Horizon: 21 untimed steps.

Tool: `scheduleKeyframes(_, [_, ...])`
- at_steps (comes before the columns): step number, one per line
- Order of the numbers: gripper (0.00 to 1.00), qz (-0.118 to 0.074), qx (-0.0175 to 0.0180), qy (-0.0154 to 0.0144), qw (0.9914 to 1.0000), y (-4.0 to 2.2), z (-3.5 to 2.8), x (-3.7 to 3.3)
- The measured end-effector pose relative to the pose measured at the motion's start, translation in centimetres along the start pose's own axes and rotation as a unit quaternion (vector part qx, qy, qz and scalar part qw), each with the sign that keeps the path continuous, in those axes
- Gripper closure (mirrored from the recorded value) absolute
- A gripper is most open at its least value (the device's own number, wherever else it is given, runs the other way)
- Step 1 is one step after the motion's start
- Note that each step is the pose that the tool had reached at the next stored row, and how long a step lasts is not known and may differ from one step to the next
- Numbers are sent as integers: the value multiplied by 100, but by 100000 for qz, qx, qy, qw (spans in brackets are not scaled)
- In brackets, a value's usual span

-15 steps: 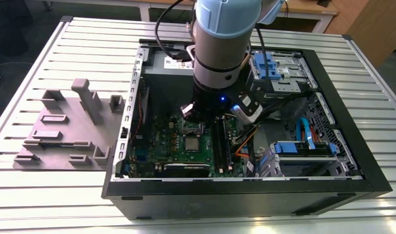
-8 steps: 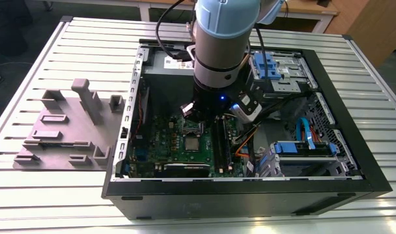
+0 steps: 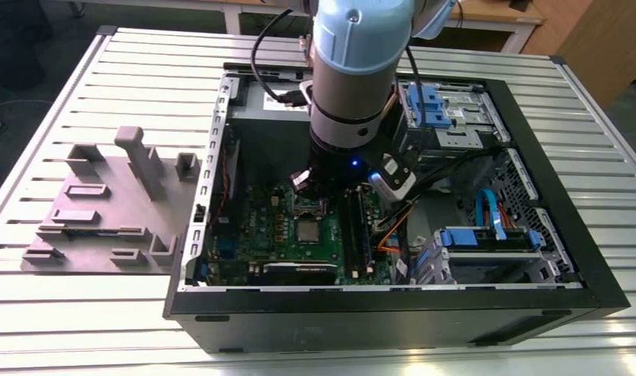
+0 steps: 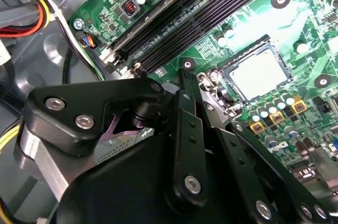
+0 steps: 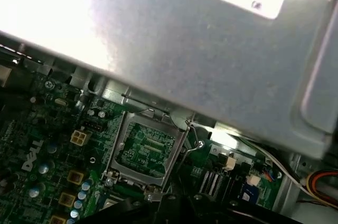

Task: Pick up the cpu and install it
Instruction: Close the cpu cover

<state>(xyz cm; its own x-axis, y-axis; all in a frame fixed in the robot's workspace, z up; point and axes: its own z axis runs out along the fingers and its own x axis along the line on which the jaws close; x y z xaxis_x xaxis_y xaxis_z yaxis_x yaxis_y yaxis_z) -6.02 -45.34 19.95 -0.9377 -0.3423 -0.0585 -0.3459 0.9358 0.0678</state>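
Note:
The cpu (image 3: 308, 230) is a small silvery square lying flat in its socket on the green motherboard (image 3: 258, 235), inside the open computer case. In the second wrist view the cpu (image 4: 259, 73) sits within the socket's metal border, with nothing on top of it. My gripper (image 3: 318, 192) hangs just above the board, a little behind the cpu toward the power supply. Its black linkages (image 4: 187, 145) reach down beside the socket's edge. The hinged metal socket frame (image 5: 142, 150) stands swung open, with its wire lever (image 5: 193, 134) beside it.
A grey power supply box (image 5: 211, 49) is close behind the socket. Black memory slots (image 4: 200, 12) run beside it. Drive cages with blue parts (image 3: 486, 239) and orange cables (image 3: 389, 235) fill the case on the exterior view's right. A grey plastic tray (image 3: 109, 204) lies outside on the slatted table.

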Motion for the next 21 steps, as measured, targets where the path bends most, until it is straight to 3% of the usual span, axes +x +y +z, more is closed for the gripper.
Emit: scheduleKeyframes(21, [90, 6, -8, 25, 100000, 5, 54, 3])
